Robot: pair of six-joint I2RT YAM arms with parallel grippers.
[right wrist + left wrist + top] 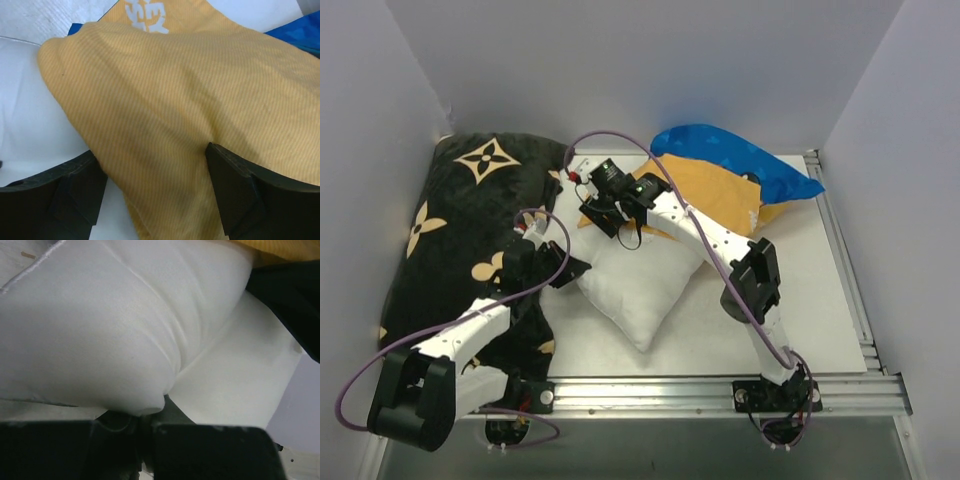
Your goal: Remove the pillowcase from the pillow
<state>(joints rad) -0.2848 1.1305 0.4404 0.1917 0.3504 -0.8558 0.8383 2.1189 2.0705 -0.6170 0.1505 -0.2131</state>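
Observation:
The white pillow (635,285) lies bare in the middle of the table and fills the left wrist view (100,330). The pillowcase (740,160) lies behind it at the back right, blue outside and orange-yellow on its inner side (175,100). My left gripper (565,268) is at the pillow's left corner, its jaws closed on the corner's tip (145,407). My right gripper (605,212) is over the pillow's far edge. Its fingers (235,195) stand wide apart with a fold of the orange fabric between them.
A large black cushion with tan flower motifs (470,230) fills the left side, under my left arm. White walls close in the back and both sides. A metal rail (720,385) runs along the front edge and another along the right edge (845,260).

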